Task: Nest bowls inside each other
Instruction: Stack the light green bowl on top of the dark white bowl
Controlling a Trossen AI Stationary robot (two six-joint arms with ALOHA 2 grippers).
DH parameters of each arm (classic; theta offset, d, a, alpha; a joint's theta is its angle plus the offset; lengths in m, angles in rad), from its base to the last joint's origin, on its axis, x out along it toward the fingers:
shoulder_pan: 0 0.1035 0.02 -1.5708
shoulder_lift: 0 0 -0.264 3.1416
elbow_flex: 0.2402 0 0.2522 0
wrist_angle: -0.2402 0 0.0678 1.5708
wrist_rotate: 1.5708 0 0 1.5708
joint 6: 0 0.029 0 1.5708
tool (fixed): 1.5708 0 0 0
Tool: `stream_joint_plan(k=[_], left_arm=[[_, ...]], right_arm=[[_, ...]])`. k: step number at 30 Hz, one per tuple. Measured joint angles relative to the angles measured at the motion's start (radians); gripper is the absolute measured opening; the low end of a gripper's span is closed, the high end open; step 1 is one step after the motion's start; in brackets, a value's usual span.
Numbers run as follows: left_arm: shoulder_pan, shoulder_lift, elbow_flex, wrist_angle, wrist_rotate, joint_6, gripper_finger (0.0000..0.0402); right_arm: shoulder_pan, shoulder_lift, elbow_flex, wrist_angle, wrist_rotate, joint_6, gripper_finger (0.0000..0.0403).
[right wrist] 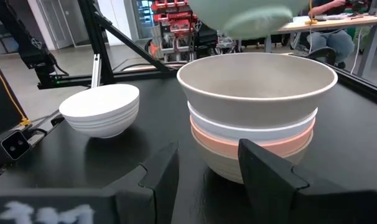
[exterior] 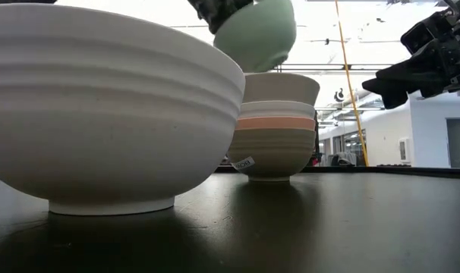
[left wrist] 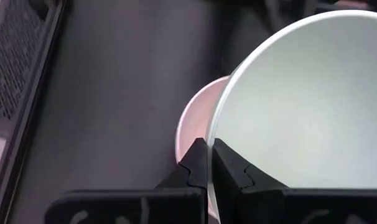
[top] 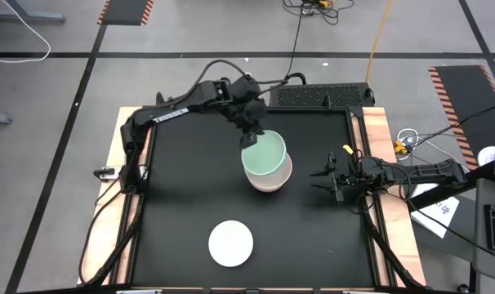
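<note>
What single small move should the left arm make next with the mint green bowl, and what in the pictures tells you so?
Probably lower it straight down. The left tool is shut on the rim of the mint green bowl, which hangs tilted just above the stack of bowls, not yet seated in the beige top bowl. The right tool waits, open, beside the stack.

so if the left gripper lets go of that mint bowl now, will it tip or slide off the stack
The mint bowl hangs tilted above the stack, pinched at its rim by the left gripper, so it would probably rock before settling. The stack's top bowl looks wide and open, so it should likely catch it. The smooth, rigid surface suggests it could slip a little.
</note>
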Motion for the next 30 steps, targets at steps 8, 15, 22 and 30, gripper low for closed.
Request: stream_joint_plan(k=[8,15,22,30], left_arm=[[0.023,0.076,0.056,-0.035,-0.002,0.015,0.0004],[0.006,0.077,0.056,-0.073,0.002,0.037,0.0004],[-0.015,0.079,0.056,-0.100,0.002,0.049,0.0004],[-0.027,0.080,0.056,-0.115,0.000,0.048,0.0004]], right_arm=[[0.000,0.000,0.000,0.001,0.000,-0.001,0.0157],[0.000,0.000,0.000,0.001,0.000,-0.002,0.0157],[0.000,0.000,0.000,0.001,0.000,-0.006,0.0157],[0.000,0.000,0.000,0.002,0.000,-0.005,0.0157]])
